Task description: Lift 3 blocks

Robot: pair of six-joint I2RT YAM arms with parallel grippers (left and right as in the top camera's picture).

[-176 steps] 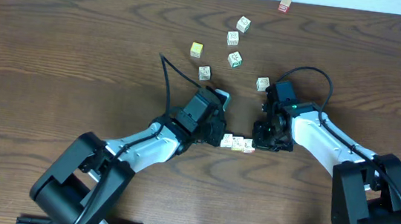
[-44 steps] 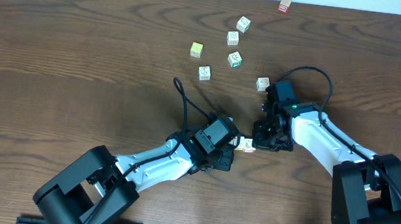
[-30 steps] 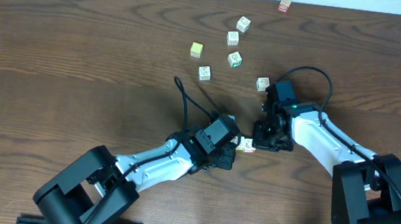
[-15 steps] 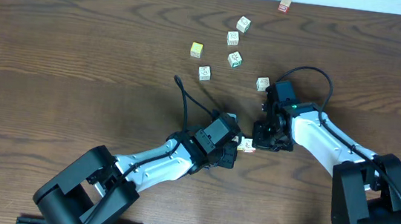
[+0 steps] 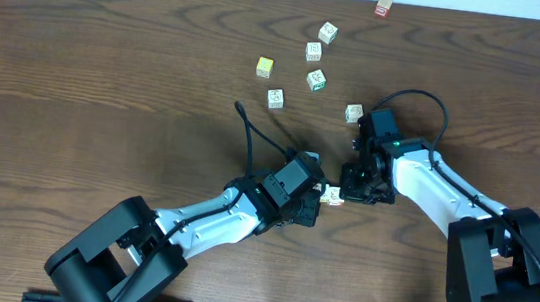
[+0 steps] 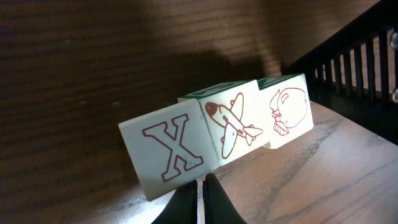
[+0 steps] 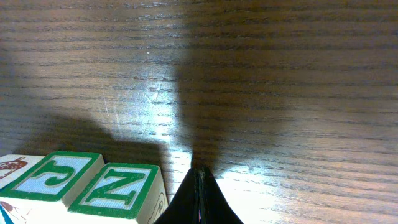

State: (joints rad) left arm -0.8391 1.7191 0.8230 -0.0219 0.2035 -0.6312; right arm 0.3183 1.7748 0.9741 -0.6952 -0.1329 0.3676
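Three pale letter blocks stand side by side in a row: an X block [image 6: 171, 152], an aeroplane block [image 6: 231, 124] and a face block [image 6: 287, 109]. My left gripper [image 6: 203, 182] is shut, its tip against the X block's lower edge. From the right wrist I see green Z [image 7: 124, 188] and J [image 7: 53, 177] tops just left of my shut right gripper [image 7: 199, 171]. Overhead, only a bit of the row [image 5: 331, 195] shows between the left gripper [image 5: 316, 197] and the right gripper [image 5: 345, 190]. The row is on the table.
Several loose cubes lie farther back: a yellow-green one [image 5: 264, 67], a green-printed one [image 5: 316, 78], pale ones [image 5: 274, 98] [image 5: 314, 51] [image 5: 328, 32] [image 5: 353, 113], and a reddish one [image 5: 384, 6] by the far edge. Cables loop above both wrists.
Since the earliest frame my left arm has swung down and right, covering most of the row. Over the last second nothing has visibly moved.
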